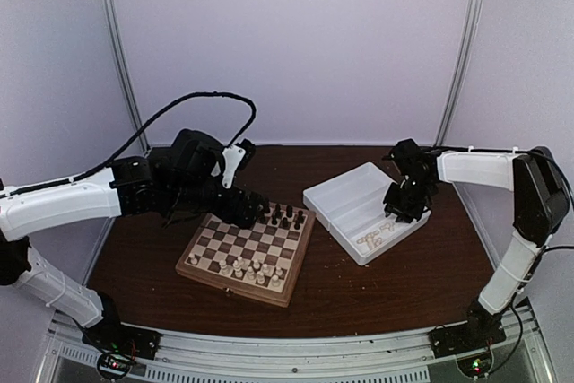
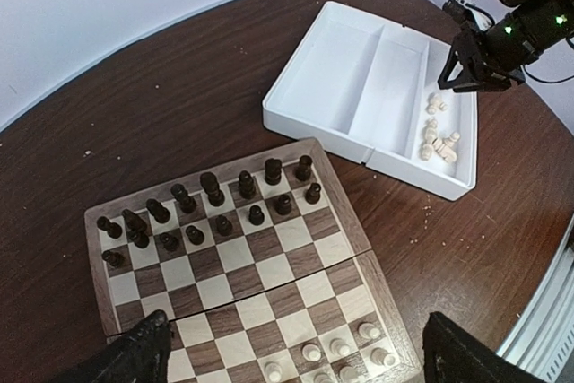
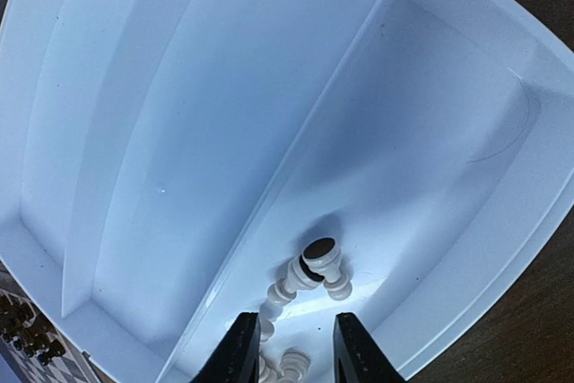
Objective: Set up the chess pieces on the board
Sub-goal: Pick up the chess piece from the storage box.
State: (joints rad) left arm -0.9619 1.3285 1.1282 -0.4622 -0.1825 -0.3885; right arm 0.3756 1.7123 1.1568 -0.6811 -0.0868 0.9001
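The board (image 1: 247, 250) lies mid-table, with dark pieces (image 1: 282, 215) on its far rows and several cream chess pieces (image 1: 248, 268) on its near rows. It also shows in the left wrist view (image 2: 238, 253). More cream pieces (image 2: 438, 140) lie in the right compartment of the white tray (image 1: 359, 196). My left gripper (image 2: 291, 352) is open and empty above the board, fingertips wide apart. My right gripper (image 3: 294, 347) is open, hovering just above the loose cream pieces (image 3: 314, 271) in the tray, holding nothing. It also shows in the top view (image 1: 405, 204).
The white tray (image 2: 359, 87) has three compartments; the left and middle ones are empty. The brown table (image 1: 386, 284) ends at a metal rail in front. Light walls close in behind and at the sides.
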